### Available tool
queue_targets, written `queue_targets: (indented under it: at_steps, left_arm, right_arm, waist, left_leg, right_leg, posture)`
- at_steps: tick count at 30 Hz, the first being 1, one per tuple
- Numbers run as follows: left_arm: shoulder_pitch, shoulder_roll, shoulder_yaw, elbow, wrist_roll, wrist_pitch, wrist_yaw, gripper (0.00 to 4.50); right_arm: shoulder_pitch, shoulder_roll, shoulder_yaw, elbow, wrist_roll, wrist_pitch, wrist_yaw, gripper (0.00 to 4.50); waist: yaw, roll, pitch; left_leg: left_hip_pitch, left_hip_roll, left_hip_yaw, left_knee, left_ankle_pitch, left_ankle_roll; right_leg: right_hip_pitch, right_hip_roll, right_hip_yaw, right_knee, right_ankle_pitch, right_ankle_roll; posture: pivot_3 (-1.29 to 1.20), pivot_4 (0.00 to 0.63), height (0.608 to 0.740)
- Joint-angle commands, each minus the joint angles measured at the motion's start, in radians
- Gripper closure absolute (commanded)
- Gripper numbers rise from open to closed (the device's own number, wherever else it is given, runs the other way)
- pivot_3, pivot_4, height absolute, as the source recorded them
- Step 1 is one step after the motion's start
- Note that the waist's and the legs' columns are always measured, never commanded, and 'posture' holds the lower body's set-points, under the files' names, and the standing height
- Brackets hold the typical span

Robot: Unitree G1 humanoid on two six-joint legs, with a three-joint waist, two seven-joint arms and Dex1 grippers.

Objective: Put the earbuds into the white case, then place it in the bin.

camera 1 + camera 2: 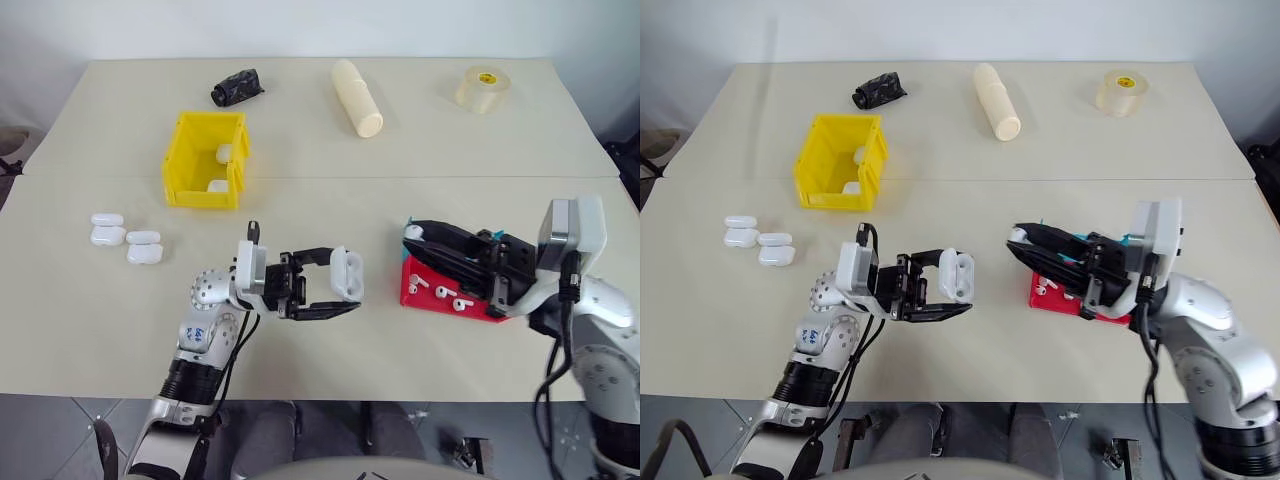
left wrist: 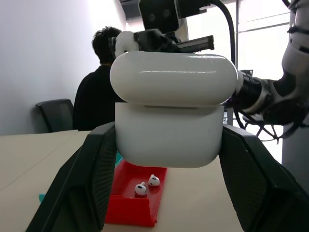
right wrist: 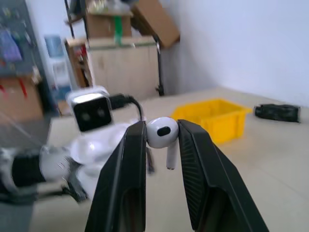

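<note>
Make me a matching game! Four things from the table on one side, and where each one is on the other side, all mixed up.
Things:
1. case
2. earbud
3. bin
4. tape roll

Places:
A. far right corner of the table
B. in the left tool
C. in the right tool
D. far left, with white cases inside

Pairs: 1-B, 2-C, 3-D, 4-A

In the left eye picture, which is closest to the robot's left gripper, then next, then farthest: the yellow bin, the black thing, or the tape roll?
From the left gripper:
1. Yellow bin, up-table, toward the robot's left.
2. Black thing, at the far edge beyond the bin.
3. Tape roll, far corner on the robot's right.
</note>
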Motion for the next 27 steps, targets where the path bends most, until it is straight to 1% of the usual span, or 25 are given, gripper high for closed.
queue_targets:
  at_steps: [1,8,13,27]
  left_arm:
    - [-0.027,0.004,0.019,-0.044,-0.045,0.061,0.018,1.7]
    - [-0.048,0.029,0.034,-0.092,-0.095,0.173,0.014,1.7]
    - [-0.05,0.042,0.035,-0.128,-0.107,0.226,0.011,1.7]
    - [-0.011,0.027,0.018,-0.145,-0.09,0.207,-0.023,1.7]
  right_arm:
    - [-0.001,0.058,0.034,-0.054,0.01,-0.016,-0.024,3.64]
    - [0.0,0.156,0.104,-0.041,-0.042,-0.054,0.003,3.64]
    - [-0.001,0.193,0.138,-0.004,-0.09,-0.087,0.043,3.64]
    - [-0.048,0.24,0.171,0.093,-0.161,-0.123,0.084,3.64]
  waist:
    - [0.0,0.0,0.0]
    - [-0.002,0.0,0.0]
    - [-0.002,0.0,0.0]
    - [-0.004,0.0,0.0]
  left_leg:
    - [0.0,0.0,0.0,0.0,0.0,0.0]
    - [0.0,0.0,0.0,0.0,0.0,0.0]
    - [0.0,0.0,0.0,0.0,0.0,0.0]
    - [0.0,0.0,0.0,-0.001,0.0,0.0]
  right_leg:
    - [0.0,0.0,0.0,0.0,0.0,0.0]
    - [0.0,0.0,0.0,0.001,0.0,0.0]
    - [-0.001,0.0,0.0,0.001,0.0,0.0]
    - [-0.002,0.0,0.001,0.002,0.0,0.0]
  posture:
    - [0.0,0.15,0.74]
    - [0.0,0.15,0.74]
    - [0.0,0.15,0.74]
    - [0.0,0.15,0.74]
